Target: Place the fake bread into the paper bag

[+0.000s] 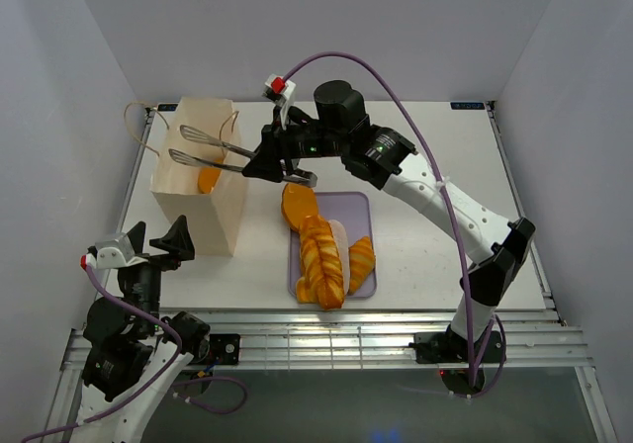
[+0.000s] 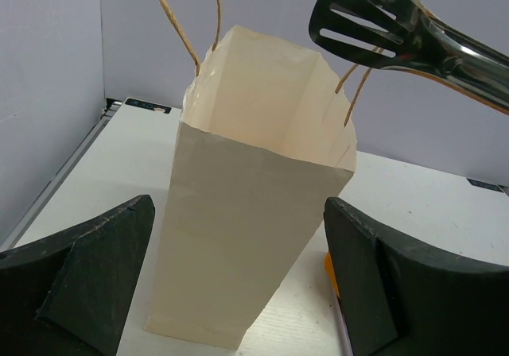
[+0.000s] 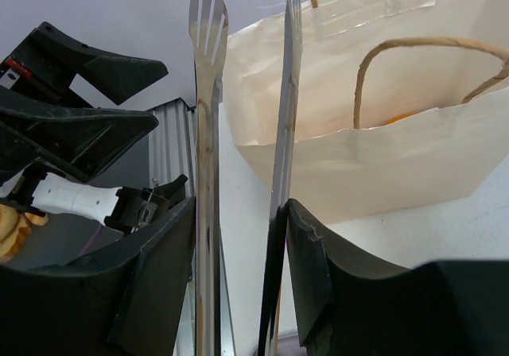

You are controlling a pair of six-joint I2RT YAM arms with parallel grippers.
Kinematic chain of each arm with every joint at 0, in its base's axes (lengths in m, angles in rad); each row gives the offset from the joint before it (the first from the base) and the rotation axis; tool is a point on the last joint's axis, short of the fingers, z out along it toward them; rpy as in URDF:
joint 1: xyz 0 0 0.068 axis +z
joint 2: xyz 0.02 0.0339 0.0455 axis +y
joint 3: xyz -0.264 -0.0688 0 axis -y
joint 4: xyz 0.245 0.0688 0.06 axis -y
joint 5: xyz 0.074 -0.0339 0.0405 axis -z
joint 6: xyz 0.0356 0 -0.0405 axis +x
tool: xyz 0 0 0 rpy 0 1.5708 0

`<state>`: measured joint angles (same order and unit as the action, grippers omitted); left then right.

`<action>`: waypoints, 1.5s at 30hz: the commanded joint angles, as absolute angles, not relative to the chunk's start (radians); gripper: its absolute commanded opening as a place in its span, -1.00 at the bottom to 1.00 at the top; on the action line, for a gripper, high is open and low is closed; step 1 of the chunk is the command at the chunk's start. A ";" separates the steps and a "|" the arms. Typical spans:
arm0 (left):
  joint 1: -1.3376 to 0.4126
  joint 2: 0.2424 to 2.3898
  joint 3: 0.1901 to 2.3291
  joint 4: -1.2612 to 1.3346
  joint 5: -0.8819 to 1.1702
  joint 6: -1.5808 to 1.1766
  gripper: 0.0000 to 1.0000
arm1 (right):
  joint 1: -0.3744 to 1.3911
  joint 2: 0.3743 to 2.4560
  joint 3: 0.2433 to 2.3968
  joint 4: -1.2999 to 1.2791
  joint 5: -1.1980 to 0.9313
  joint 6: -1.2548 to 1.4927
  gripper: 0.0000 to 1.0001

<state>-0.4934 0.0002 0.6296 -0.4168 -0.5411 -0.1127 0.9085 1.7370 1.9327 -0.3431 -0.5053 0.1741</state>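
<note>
The paper bag (image 1: 203,216) stands upright and open at the table's left; it also shows in the left wrist view (image 2: 246,237) and the right wrist view (image 3: 374,165). One orange piece of fake bread (image 1: 209,179) lies inside it (image 3: 394,120). More fake bread lies on the tray: an oval loaf (image 1: 299,203), braided loaves (image 1: 321,255) and another piece (image 1: 361,261). My right gripper (image 1: 280,166) (image 3: 238,205) is shut on metal tongs (image 1: 203,146) (image 3: 207,133), whose spread, empty tips hang over the bag's mouth (image 2: 398,30). My left gripper (image 1: 158,240) (image 2: 238,209) is open and empty, just in front of the bag.
The lilac tray (image 1: 358,206) lies right of the bag at mid-table. The bag's cord handles (image 1: 134,127) stick out at its left and right sides. White walls close in the table on three sides.
</note>
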 commanded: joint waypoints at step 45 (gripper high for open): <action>-0.499 -0.074 0.624 -0.402 -0.520 -0.104 0.96 | 0.407 1.040 0.457 0.255 0.189 0.416 0.03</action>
